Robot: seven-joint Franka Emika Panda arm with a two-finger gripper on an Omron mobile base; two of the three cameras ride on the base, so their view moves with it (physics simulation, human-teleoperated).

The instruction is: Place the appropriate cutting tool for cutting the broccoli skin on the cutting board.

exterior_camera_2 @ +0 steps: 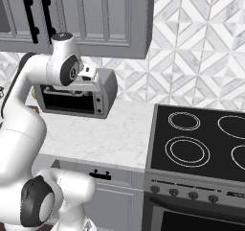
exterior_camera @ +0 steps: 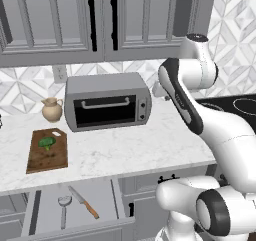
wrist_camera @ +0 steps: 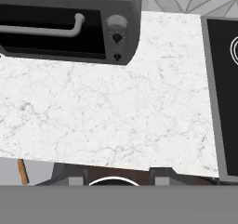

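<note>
Knife [exterior_camera: 83, 202] lies in the open drawer [exterior_camera: 45, 205] below the worktop's front edge, beside a grey peeler [exterior_camera: 64, 209]. I judge it light, stiff, slippery-bladed; I'd take the wooden handle. Whether my jaws are open, I cannot tell.

A white marbled counter [exterior_camera: 150, 150] lay before me, a grey toaster oven [exterior_camera: 107, 101] at its eleven o'clock with a tan jug [exterior_camera: 51, 109] just beside it. Grey cabinets [exterior_camera: 100, 20] hung at twelve over a geometric tiled wall [exterior_camera_2: 191, 67]. A black stove [exterior_camera_2: 201, 144] sat at three. At seven a drawer [exterior_camera: 75, 205] stood open, I think.
</note>
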